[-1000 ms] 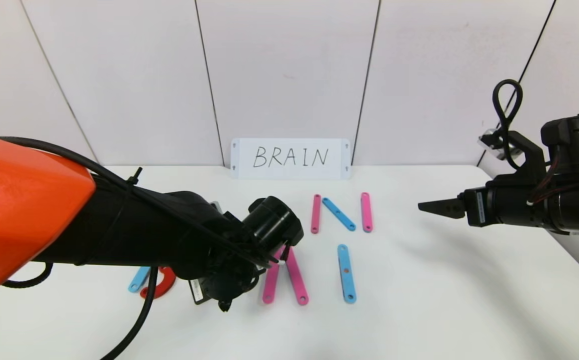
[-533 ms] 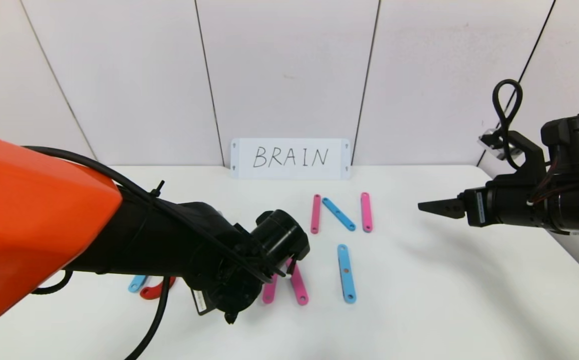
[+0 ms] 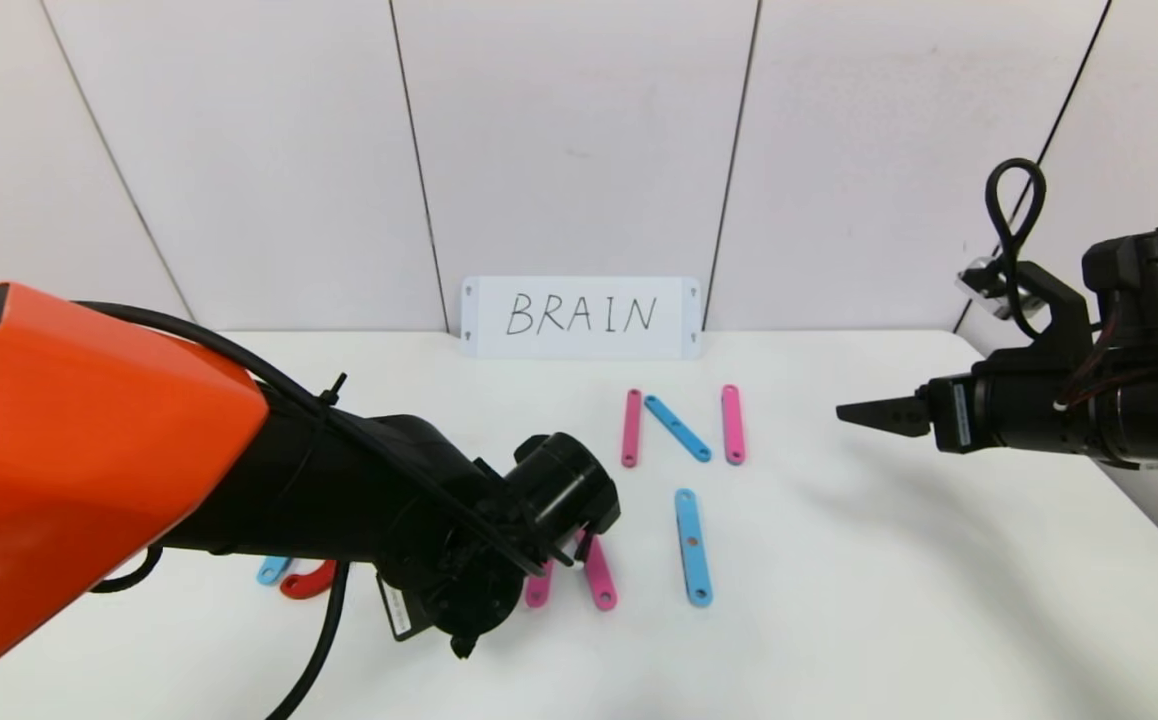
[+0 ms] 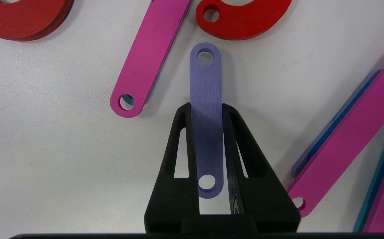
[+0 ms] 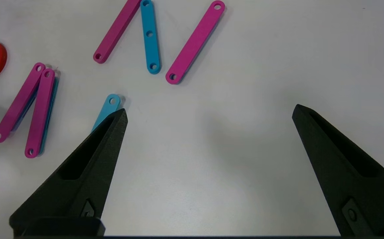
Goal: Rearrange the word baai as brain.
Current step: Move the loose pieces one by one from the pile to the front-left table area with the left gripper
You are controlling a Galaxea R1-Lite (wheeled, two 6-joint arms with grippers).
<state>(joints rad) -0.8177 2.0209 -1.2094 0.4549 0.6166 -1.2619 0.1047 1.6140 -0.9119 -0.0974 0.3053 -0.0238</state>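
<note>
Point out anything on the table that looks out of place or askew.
The N sits behind the lone blue bar, out of line with the other letters. The two pink bars lean together with no crossbar. The left hand is shut on a short purple bar. Nothing looks damaged.

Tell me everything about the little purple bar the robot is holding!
The purple bar is a short, flat strip that looks like plastic, with rounded ends and a round hole near each end. The left hand is shut on its long edges, gripping near one end while the other end sticks out past the fingertips. It points toward a red curve, beside a pink bar.
</note>
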